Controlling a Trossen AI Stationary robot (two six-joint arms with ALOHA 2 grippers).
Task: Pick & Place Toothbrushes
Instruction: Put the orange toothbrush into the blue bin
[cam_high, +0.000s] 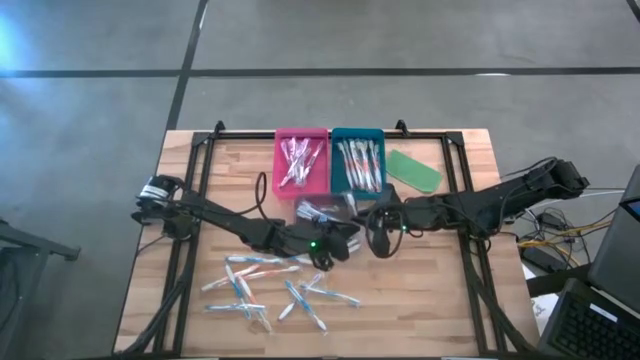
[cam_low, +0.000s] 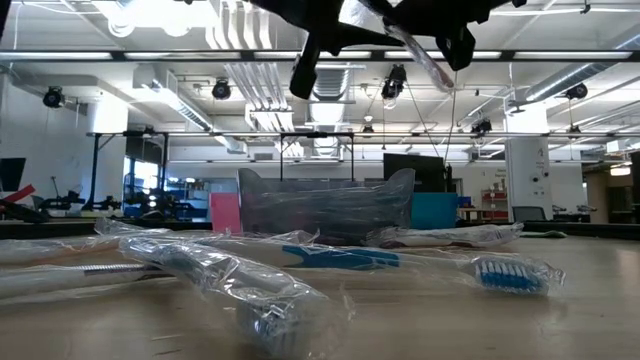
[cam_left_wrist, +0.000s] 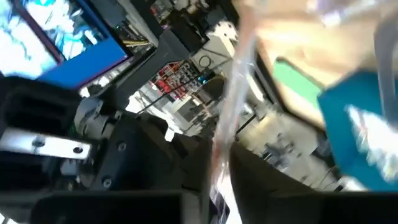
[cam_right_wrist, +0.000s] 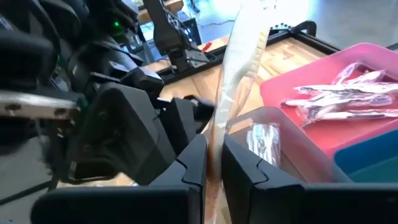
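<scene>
The right claw (cam_right_wrist: 213, 163) pinches a wrapped brush (cam_right_wrist: 239, 68) tight. The left claw (cam_high: 335, 243) is close beside it; I cannot tell its grip.

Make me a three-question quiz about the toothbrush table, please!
1. Where do the loose brushes lie?
A. on the floor
B. on the table
C. in a cup

2. What colour is the flat piece beside the teal tray?
A. green
B. yellow
C. black

3. How are the right gripper jaws?
A. wide open and empty
B. shut on a wrapped brush
C. shut on a spoon

Answers:
1. B, they are scattered on bare wood in the high view.
2. A, it shows green in the high view.
3. B, its wrist view shows the jaws pinching the brush.
</scene>
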